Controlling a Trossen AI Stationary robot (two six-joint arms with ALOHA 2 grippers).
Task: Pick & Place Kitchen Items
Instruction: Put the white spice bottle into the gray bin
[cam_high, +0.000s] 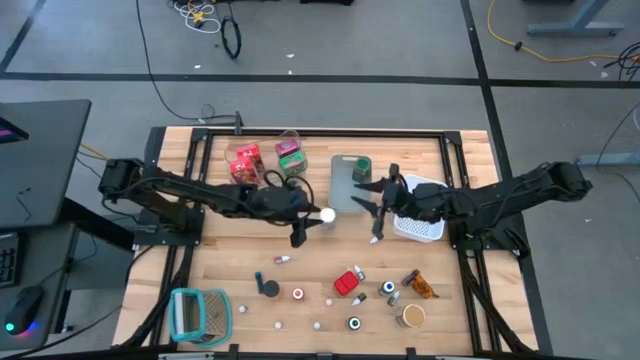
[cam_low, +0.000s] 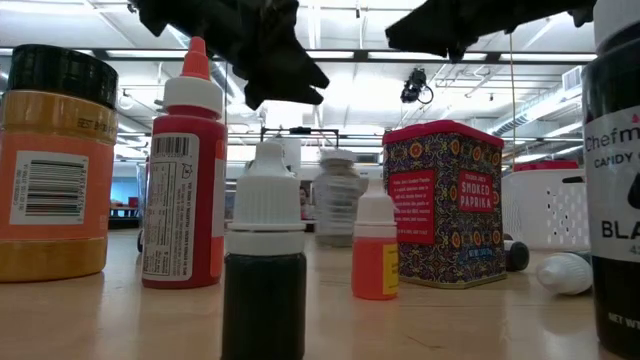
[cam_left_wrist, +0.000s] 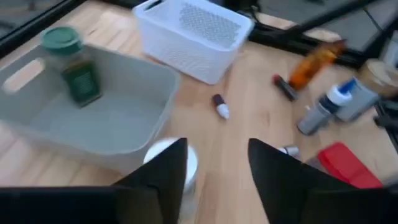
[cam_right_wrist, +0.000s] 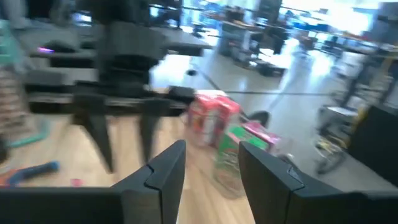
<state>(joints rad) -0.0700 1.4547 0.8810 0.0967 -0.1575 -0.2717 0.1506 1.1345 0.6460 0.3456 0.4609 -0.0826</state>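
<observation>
Table (cam_high: 230, 270), mid-board: grey bin (cam_high: 345, 185) holding a green-capped jar (cam_high: 362, 168); white basket (cam_high: 420, 225) beside it. Left gripper (cam_high: 300, 232) left of the bin, short of its near left corner, fingers parted, empty; white-capped jar (cam_high: 326, 214) touching or just beside one finger, cannot tell. Right gripper (cam_high: 378, 222) between bin and basket, fingers parted, empty. Front: red tin (cam_high: 346, 283), brown jar (cam_high: 411, 316), small bottles scattered.
</observation>
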